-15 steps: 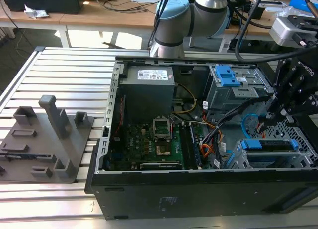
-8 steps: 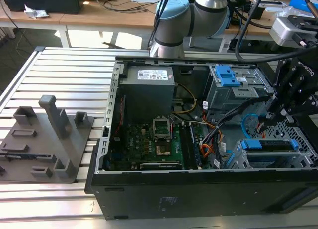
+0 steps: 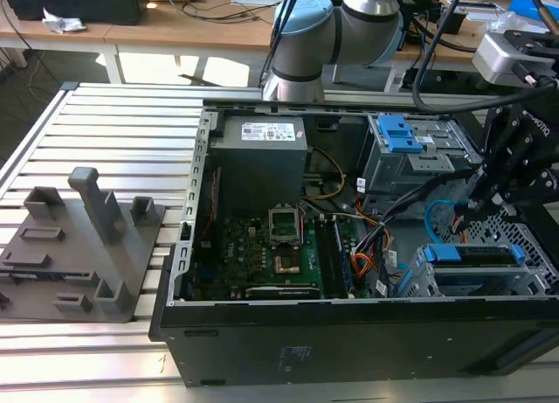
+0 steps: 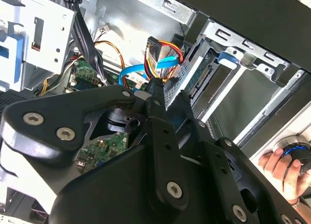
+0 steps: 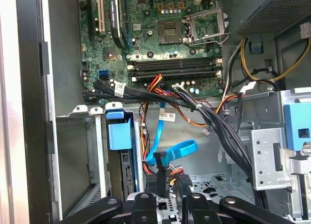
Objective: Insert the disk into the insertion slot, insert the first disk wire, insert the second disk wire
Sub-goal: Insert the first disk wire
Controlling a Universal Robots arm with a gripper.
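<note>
The gripper is part open around the small dark plug of the second disk wire. This flat blue cable loops up from the gripper's tips just beside the open end of the insertion slot. The plug is mostly hidden between the black fingers, so whether it touches any socket cannot be made out. Inside the insertion slot lies the disk, seen edge-on in both wrist views, with its blue carrier showing at the mouth. An orange-yellow-black wire bundle ends in a dark plug close to that mouth, but whether it is seated cannot be told. Beyond the slot's far side a person's hand, cut off by the frame edge, rests on a round dark object. The computer case around the slot stands on the ribbed table, and a grey fixture sits well apart from the slot.
</note>
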